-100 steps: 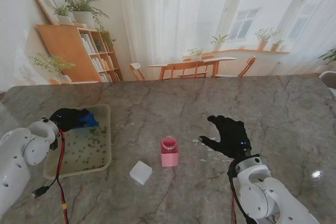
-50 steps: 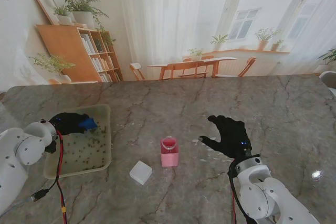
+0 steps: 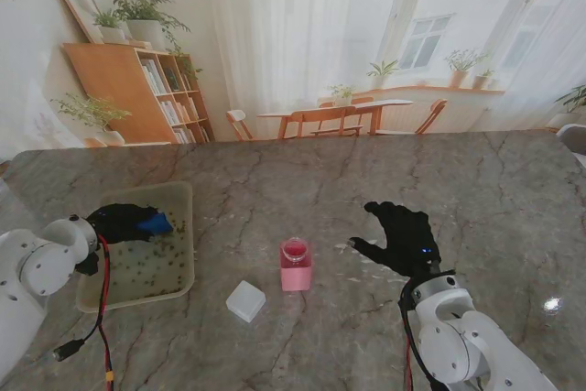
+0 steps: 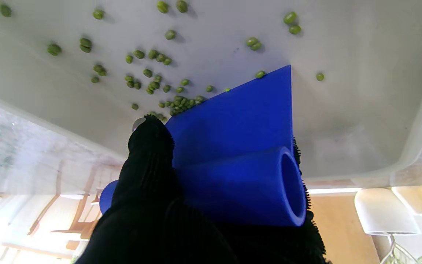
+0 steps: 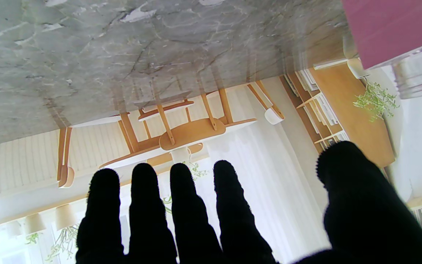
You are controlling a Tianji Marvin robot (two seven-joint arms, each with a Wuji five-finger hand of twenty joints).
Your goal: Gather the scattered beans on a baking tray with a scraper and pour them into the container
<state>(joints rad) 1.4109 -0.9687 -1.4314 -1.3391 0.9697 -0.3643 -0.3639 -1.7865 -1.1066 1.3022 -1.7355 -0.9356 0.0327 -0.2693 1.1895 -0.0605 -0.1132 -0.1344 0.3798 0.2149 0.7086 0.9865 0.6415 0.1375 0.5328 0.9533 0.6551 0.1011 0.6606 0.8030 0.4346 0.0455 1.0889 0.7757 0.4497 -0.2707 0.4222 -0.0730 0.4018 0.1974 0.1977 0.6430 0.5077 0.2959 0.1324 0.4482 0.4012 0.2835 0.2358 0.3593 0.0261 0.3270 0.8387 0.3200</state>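
In the baking tray (image 3: 179, 191), left hand (image 3: 117, 222) fingers clamped on stiff scraper (image 4: 240, 121)'s tube handle, herding light, roll-prone beans (image 4: 181, 102); right hand (image 3: 403, 237) splayed, empty.

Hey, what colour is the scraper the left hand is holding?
Solid blue scraper, gripped by the left hand; clearest in the left wrist view.

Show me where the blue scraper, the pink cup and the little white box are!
blue scraper (image 4: 240, 117): left wrist view, on its flat blade.
pink cup (image 3: 296, 274): stand view, on its pink side wall.
little white box (image 3: 245, 300): stand view, on its top face.
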